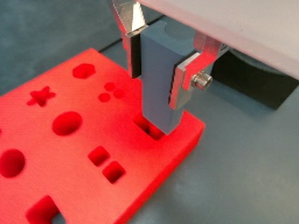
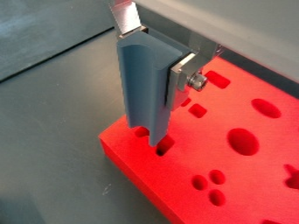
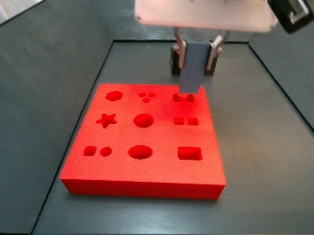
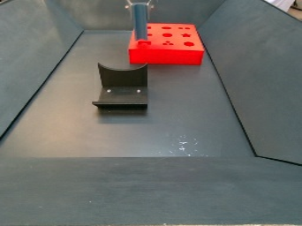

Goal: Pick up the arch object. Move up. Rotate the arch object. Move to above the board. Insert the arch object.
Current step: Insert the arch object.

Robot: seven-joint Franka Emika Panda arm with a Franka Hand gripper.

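Pincer (image 1: 163, 66) clamped on grey-blue arch object (image 1: 160, 83), upright, lower end just above red board (image 1: 70, 131) recess.

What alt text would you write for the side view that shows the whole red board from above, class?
The gripper holds a grey block upright, its lower end just above a recess in the red board near the far edge. Star, round and square recesses dot the board, which lies on a dark floor.

Lab test rig — grey-walled bin (image 4: 71, 79), fixture (image 4: 122, 86)
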